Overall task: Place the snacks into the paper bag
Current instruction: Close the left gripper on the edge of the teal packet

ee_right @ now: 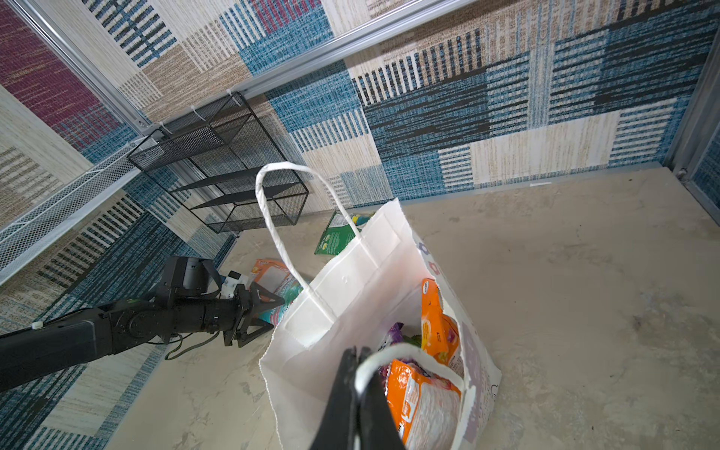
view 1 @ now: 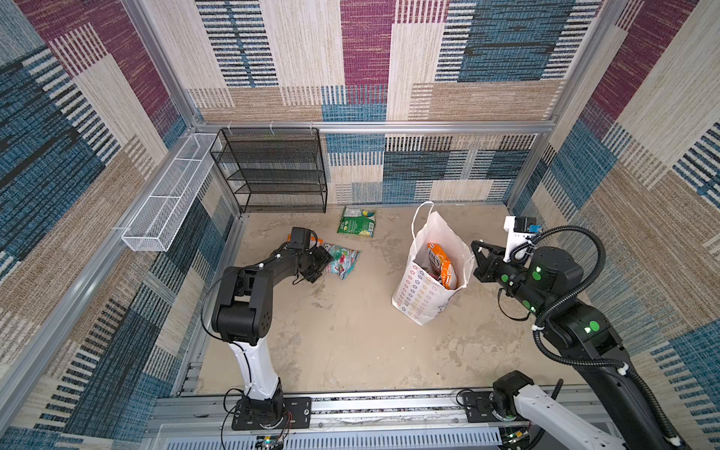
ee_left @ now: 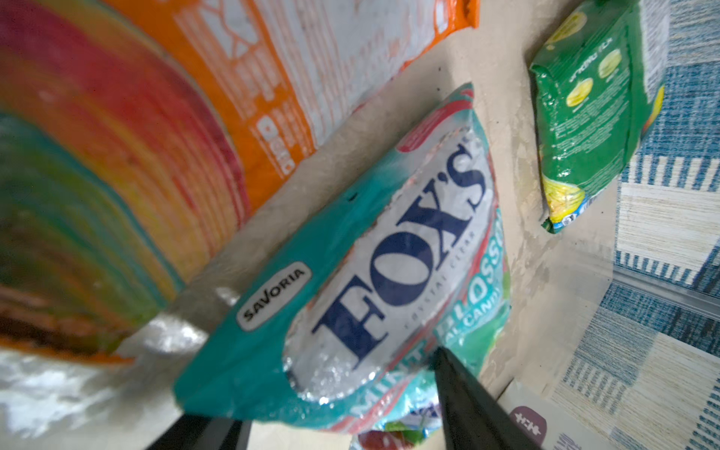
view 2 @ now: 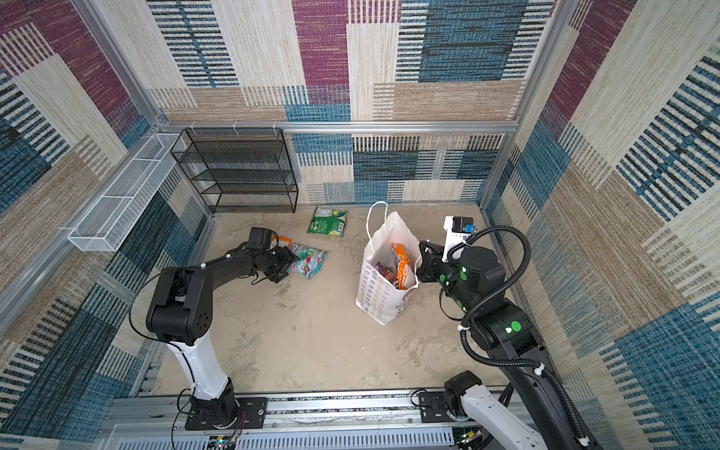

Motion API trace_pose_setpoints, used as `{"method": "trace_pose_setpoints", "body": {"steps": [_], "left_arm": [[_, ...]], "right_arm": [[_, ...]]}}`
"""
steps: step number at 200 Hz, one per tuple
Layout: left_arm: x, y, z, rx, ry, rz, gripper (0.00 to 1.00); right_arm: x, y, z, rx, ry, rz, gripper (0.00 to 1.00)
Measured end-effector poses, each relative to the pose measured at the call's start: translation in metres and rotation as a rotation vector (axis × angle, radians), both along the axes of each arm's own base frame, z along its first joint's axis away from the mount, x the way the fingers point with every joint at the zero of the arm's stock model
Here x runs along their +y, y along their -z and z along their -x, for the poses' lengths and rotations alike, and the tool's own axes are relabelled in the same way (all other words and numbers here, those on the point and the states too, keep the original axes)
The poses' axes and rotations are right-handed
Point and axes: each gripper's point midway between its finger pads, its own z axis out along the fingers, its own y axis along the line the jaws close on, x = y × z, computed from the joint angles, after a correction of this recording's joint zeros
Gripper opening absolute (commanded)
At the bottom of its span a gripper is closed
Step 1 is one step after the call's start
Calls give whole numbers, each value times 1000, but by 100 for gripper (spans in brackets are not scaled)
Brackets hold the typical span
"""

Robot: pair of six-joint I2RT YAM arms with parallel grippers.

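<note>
The left pincer (ee_right: pixel 272 313) is spread, one finger over the printed face of the teal packet (ee_left: pixel 389 253) and the other down at its near edge. It straddles that end without visibly nipping it.

The packet lies flat on the worktop (view 1: pixel 350 350), face up, well apart from the bag (view 1: pixel 424 296). It looks light and limp. The film is glossy, slippery and crinkly, and the loose sweets inside will likely shift and make it sag once lifted. I would bite the near end deep enough to catch film and filling together, since the thin seal alone could slide out.

Its FOX'S lettering runs away from the pincer, slanting toward the green packet (view 1: pixel 357 221) near the back wall. I take the long axis to follow that line, though the close view distorts it. An orange packet (ee_left: pixel 272 97) lies just beside it; whether they touch I cannot tell.

The bag stands upright, mouth up, already holding orange packets (view 1: pixel 438 253) on end. Its paper looks thin and it seems easy to tip. The right pincer (ee_right: pixel 356 352) is pressed together on its near handle (ee_right: pixel 407 349), which should steady it and keep the mouth open. The far handle (ee_right: pixel 284 166) stands free.
</note>
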Motion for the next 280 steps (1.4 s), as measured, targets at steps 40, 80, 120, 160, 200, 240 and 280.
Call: {"method": "trace_pose_setpoints", "body": {"steps": [40, 80, 120, 160, 200, 240, 280], "left_arm": [[-1, 5, -4, 0, 11, -3, 53], [-2, 7, -6, -3, 14, -4, 34], [-3, 2, -7, -21, 19, 8, 13], [-9, -17, -2, -50, 42, 48, 4], [-11, -59, 13, -107, 58, 75, 0], [-6, -103, 43, -176, 63, 78, 0], [-1, -135, 84, -229, 96, 63, 0]], "right_arm": [[0, -1, 1, -3, 0, -1, 0], [-1, -2, 1, -4, 0, -2, 0], [-1, -5, 2, -6, 0, -3, 0], [-2, -5, 5, 2, 0, 1, 0], [-3, -7, 6, 4, 0, -2, 0], [-2, -7, 5, 5, 0, -1, 0], [0, -6, 5, 14, -9, -9, 0]]}}
